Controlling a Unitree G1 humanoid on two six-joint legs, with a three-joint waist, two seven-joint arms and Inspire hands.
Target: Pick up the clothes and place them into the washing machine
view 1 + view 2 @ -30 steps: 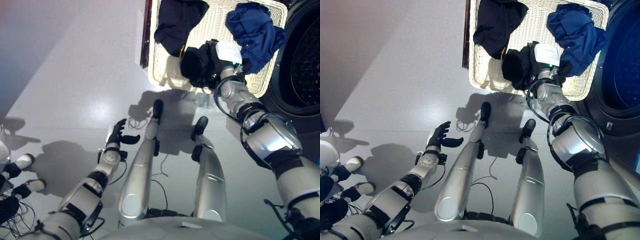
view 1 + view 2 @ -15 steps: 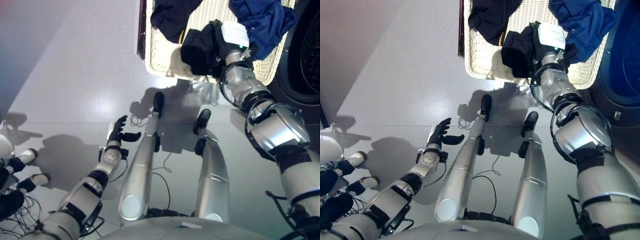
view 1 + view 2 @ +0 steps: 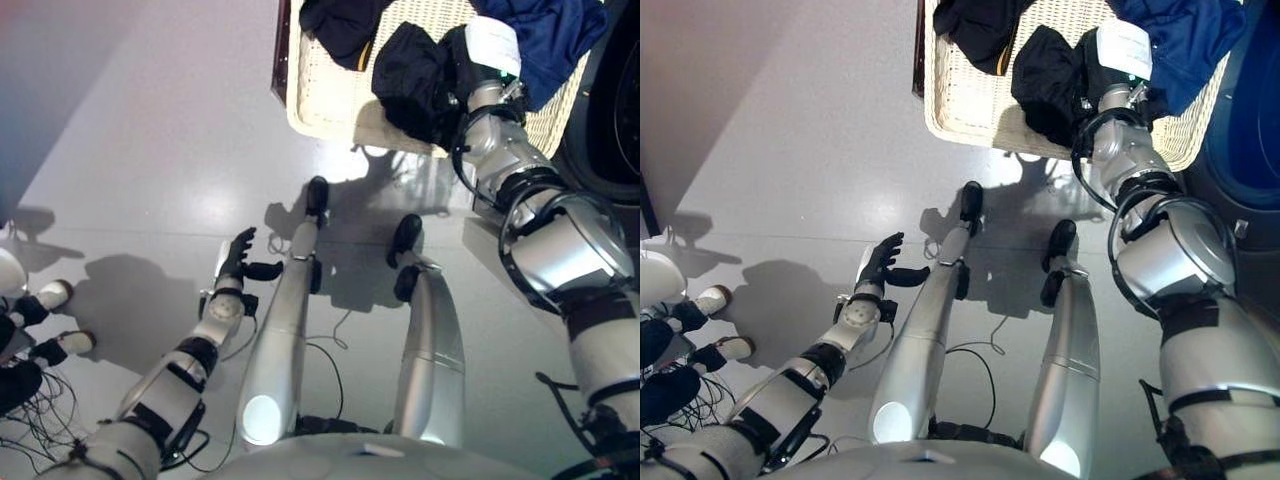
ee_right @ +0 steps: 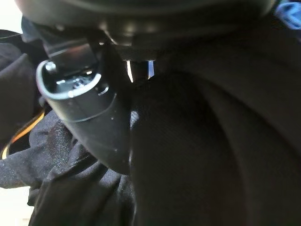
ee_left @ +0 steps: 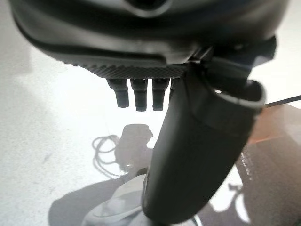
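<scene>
My right hand is in the wicker basket, curled round a bunched black garment. In the right wrist view its thumb presses into the black cloth. A blue garment lies in the basket's right part, next to the washing machine's dark round opening. Another dark garment lies at the basket's far left. My left hand hangs open and empty low over the floor, and it shows in the left wrist view.
The basket rests on a low dark brown box whose edge shows at its left. The washing machine stands right of the basket. Pale grey floor spreads to the left.
The whole view has shifted, so the basket sits higher in the picture. My right hand with the black garment has moved a little farther into the basket. The left hand has stayed put.
</scene>
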